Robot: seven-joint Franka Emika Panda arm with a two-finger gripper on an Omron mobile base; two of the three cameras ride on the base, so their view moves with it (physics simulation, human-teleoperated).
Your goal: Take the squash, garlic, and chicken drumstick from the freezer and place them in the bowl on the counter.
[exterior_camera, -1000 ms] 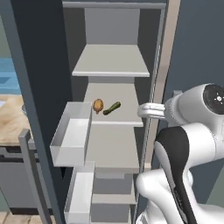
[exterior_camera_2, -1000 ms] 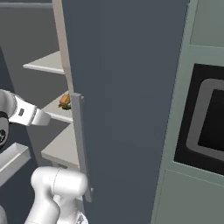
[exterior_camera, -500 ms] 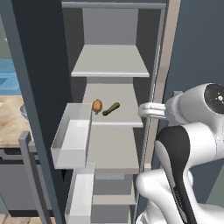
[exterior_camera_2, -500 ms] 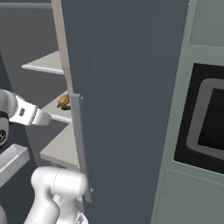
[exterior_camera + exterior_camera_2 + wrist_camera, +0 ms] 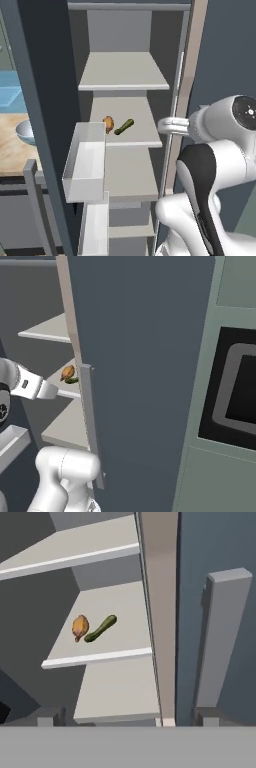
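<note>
The end effector [image 5: 125,714] is shown with its jaws fully spread and nothing held, poised outside the freezer [image 5: 45,75] beside the door's edge, apparently because a reach inward has not yet begun. On the middle shelf [image 5: 125,637] the chicken drumstick [image 5: 79,627] and the squash [image 5: 100,628] are seen lying just beside each other. The garlic cannot be made out. The bowl [image 5: 24,131] is seen resting on the desk [image 5: 12,157], left of the freezer.
</note>
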